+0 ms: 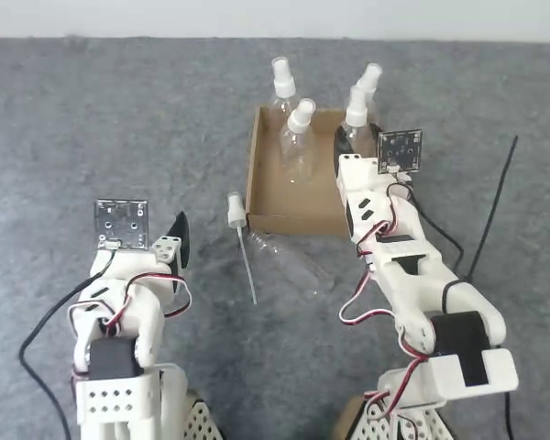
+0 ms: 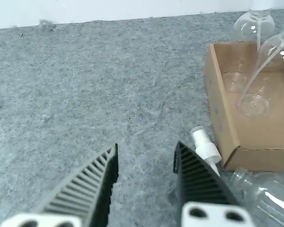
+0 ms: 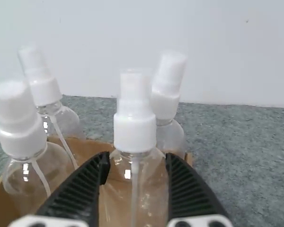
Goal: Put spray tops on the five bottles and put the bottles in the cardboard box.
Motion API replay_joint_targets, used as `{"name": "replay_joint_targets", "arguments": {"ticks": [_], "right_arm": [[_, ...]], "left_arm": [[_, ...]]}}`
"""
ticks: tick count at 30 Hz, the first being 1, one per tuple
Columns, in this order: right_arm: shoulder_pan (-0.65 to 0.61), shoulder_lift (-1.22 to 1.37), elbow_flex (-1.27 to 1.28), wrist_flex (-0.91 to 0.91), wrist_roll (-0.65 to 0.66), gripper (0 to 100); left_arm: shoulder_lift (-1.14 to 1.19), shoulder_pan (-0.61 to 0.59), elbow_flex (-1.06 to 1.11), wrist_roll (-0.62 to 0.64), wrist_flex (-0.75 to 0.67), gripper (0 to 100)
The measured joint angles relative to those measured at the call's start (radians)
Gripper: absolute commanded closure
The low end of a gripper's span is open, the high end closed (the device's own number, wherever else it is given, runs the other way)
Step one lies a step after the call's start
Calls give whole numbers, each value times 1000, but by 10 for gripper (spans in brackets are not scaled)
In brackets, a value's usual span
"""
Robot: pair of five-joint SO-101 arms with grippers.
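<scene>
The cardboard box lies open at the middle back of the mat. My right gripper reaches into it, its jaws closed against a capped clear bottle that stands upright. Three more capped bottles stand in the box or along its far side. In front of the box an uncapped bottle lies on its side, with a loose spray top and its long tube beside it. My left gripper hangs open over the mat, just short of that spray top.
Grey felt mat covers the table, with wide free room on the left. A white wall rises behind the mat's far edge. The right arm's cables trail along the right side.
</scene>
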Motion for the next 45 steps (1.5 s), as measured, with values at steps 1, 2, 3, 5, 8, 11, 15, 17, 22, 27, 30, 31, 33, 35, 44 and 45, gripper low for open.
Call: {"name": "replay_joint_targets", "arguments": {"ticks": [1, 2, 3, 5, 8, 11, 15, 17, 22, 27, 30, 31, 33, 35, 44, 45], "right_arm": [[0, 0, 0, 0, 0, 989], [0, 0, 0, 0, 0, 989], [0, 0, 0, 0, 0, 988], [0, 0, 0, 0, 0, 988], [0, 0, 0, 0, 0, 988], [0, 0, 0, 0, 0, 988], [0, 0, 12, 0, 0, 987], [0, 0, 12, 0, 6, 987], [2, 0, 12, 0, 44, 987], [0, 0, 12, 0, 48, 987], [0, 0, 12, 0, 49, 987], [0, 0, 12, 0, 49, 987], [0, 0, 12, 0, 49, 980], [0, 0, 12, 0, 49, 939], [0, 0, 21, 0, 52, 836], [2, 0, 21, 0, 52, 836]], "left_arm": [[0, 0, 0, 0, 0, 825], [0, 0, 0, 0, 0, 825], [0, 0, 0, 0, 0, 825], [0, 0, 0, 0, 0, 825], [0, 0, 0, 0, 0, 825], [0, 0, 0, 0, 0, 825], [0, 0, 0, 0, 0, 825], [0, 0, 0, 0, 0, 825], [0, 0, 0, 0, 0, 825], [0, 0, 0, 0, 0, 825], [0, 0, 0, 0, 0, 825], [0, 0, 0, 0, 0, 825], [0, 0, 0, 0, 0, 825], [0, 0, 0, 0, 0, 825], [0, 0, 0, 0, 0, 825], [0, 0, 0, 0, 0, 825]]}}
